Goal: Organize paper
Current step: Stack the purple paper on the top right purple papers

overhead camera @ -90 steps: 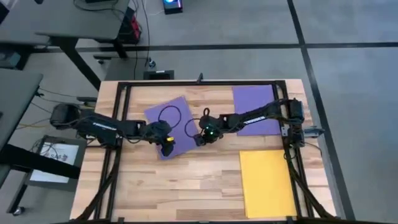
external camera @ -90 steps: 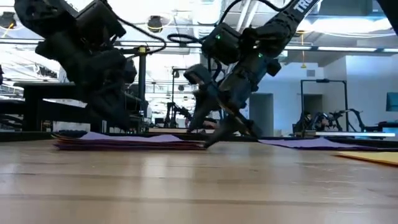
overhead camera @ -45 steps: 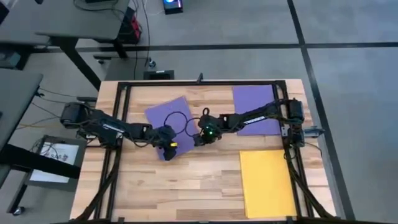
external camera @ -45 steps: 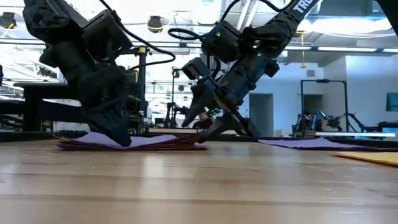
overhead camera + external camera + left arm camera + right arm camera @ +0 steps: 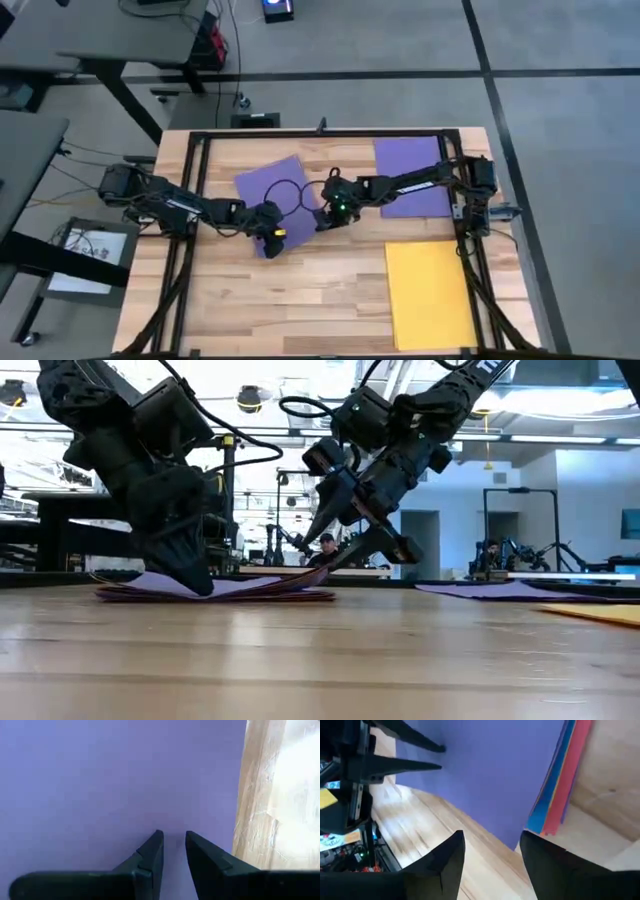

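Your yellow sheet (image 5: 430, 293) lies nearest, on the table's right side. Mid-table, your left gripper (image 5: 268, 240), fingers nearly closed and holding nothing, pins the mixed stack (image 5: 275, 195). Beside it your right gripper (image 5: 325, 220) hovers spread at the stack's right edge. You're likely separating a sheet; next, pinch one cleanly. Far right waits the purple sheet (image 5: 405, 160).

Both tools meet at the tilted purple sheet (image 5: 272, 186).

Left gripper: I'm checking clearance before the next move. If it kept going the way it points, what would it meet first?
The left gripper points down at the purple top sheet of the stack; it probably touches it already.
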You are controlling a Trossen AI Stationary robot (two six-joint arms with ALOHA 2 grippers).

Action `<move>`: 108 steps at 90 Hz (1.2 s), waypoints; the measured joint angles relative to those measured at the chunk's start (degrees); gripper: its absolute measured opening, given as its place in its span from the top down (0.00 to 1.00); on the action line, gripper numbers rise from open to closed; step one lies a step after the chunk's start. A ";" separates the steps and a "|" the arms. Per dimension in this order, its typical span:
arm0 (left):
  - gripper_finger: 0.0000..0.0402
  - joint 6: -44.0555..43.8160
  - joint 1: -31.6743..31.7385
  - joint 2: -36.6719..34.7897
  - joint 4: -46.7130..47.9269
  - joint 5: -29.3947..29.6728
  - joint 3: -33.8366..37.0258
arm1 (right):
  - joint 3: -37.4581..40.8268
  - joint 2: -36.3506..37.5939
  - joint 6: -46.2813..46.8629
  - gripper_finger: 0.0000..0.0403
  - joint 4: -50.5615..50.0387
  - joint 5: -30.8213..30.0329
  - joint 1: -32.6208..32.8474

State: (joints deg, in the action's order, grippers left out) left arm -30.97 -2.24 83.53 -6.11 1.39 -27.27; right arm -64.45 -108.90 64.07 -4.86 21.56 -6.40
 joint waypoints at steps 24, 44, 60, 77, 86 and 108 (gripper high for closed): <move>0.84 0.40 0.00 0.02 0.07 -0.02 0.02 | 0.00 -0.02 -0.02 0.55 -0.55 0.22 1.13; 0.84 0.47 0.00 0.04 0.04 -0.02 0.04 | 0.00 -0.04 -0.38 0.55 -0.91 -0.70 0.99; 0.84 0.30 0.00 0.04 -0.04 -0.02 0.07 | 0.00 -0.04 1.81 0.55 -2.38 -1.33 2.29; 0.84 0.22 0.00 0.04 -0.83 -0.02 0.07 | 0.00 -0.07 9.55 0.55 -2.38 -10.98 6.40; 0.84 0.18 0.00 0.04 -1.09 -0.02 0.07 | 0.00 -0.07 11.52 0.55 -2.17 -14.37 6.78; 0.84 0.47 0.00 0.04 -1.11 -0.02 0.07 | -0.04 -1.24 13.43 0.55 -1.23 -15.87 6.80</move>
State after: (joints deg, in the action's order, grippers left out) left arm -30.50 -2.24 83.57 -7.22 1.37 -27.20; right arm -64.48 -110.14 77.50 -6.09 5.69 0.40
